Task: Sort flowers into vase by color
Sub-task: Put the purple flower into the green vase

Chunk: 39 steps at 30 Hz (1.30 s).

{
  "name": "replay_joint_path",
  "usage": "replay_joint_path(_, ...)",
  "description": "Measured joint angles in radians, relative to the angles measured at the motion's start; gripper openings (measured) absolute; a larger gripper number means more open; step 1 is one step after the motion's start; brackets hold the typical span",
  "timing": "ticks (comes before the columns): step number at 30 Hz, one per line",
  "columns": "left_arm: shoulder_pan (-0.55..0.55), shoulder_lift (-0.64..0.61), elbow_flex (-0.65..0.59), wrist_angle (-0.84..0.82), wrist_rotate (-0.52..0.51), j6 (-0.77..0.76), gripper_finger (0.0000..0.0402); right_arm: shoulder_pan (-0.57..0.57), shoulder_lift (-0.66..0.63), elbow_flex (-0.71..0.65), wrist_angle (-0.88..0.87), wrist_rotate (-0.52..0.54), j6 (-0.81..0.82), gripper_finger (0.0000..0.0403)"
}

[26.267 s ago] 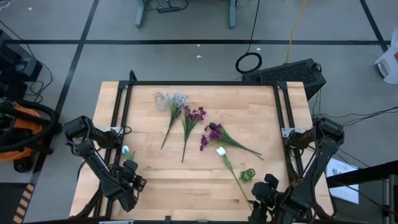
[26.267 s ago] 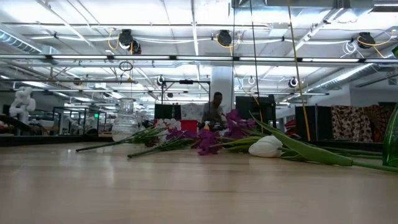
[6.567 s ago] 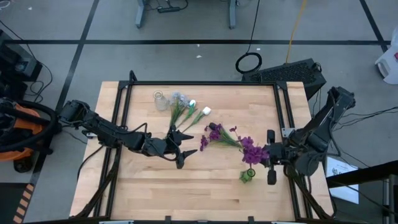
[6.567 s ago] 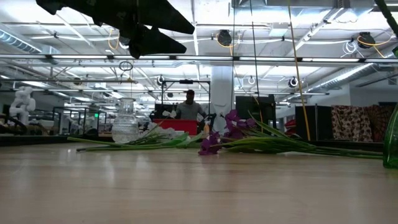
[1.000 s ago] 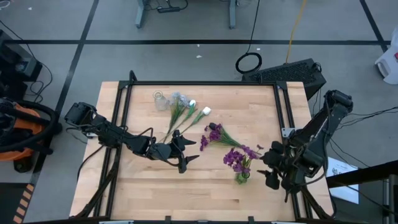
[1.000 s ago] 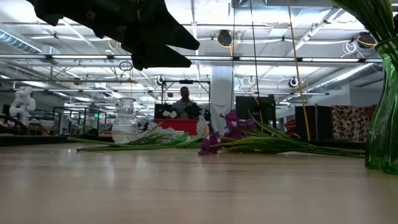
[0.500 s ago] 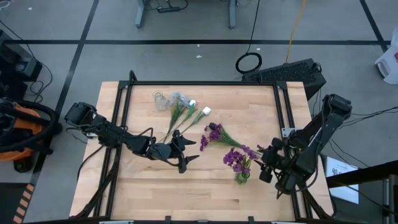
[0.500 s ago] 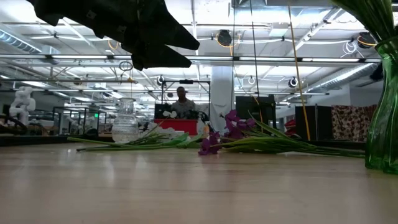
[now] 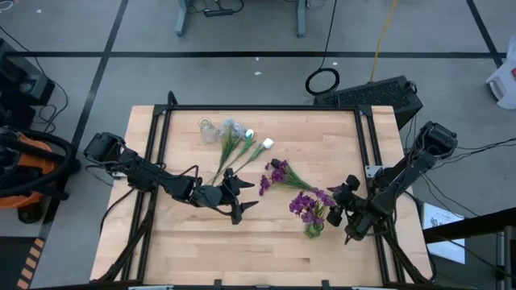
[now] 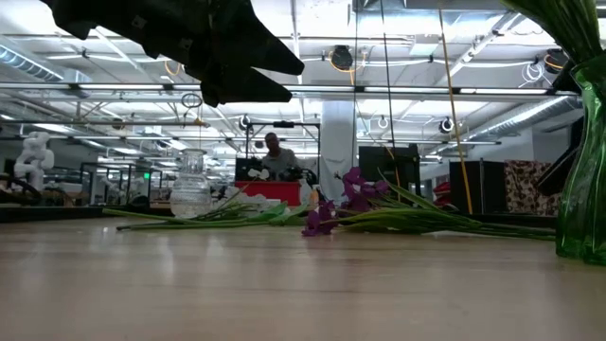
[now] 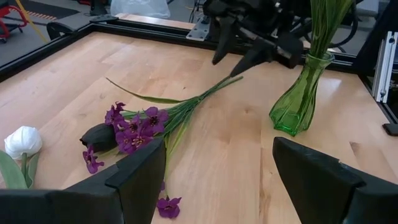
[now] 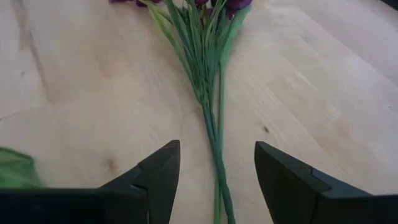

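Wooden table [image 9: 201, 242]; right gripper [image 12: 211, 163], jaws spread, has left the green vase [image 9: 314, 228] for the remaining purple stem [image 12: 211, 130]; left gripper [image 9: 242, 198] waits, spread.

Left dark six-joint arm reaches from table's left edge toward centre, stretched low and nearly level. Left tool [image 9: 239, 196] hovers above table middle, two dark fingers [image 11: 140, 180] spread wide, nothing between them. Right dark six-joint arm comes from right edge, elbow high near far-right corner, forearm angled down and inward. Right tool [image 9: 339, 198] sits low at right side, dark fingers [image 12: 163, 171] parted, pointing left, gripping nothing.
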Motion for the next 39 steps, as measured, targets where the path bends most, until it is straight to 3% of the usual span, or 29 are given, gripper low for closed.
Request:
replay_joint_path(12, 0.000, 0.000, 0.000, 0.000, 0.000, -0.001, 0.0299, -0.136, 0.000, -0.077, 0.235, 0.000, -0.260, 0.0198)
replay_joint_path(20, 0.000, 0.000, 0.000, 0.000, -0.001, -0.022, 0.0299, -0.175, 0.000, -0.182, 0.507, -0.002, -0.426, 0.0199)
replay_joint_path(28, 0.000, 0.000, 0.000, -0.008, -0.005, -0.021, 0.0299, -0.211, 0.000, -0.219, 0.550, -0.009, -0.459, 0.0199)
replay_joint_path(39, 0.000, 0.000, 0.000, -0.008, -0.006, -0.018, 0.0299, -0.320, 0.000, -0.253, 0.712, -0.123, -0.644, 0.0198)
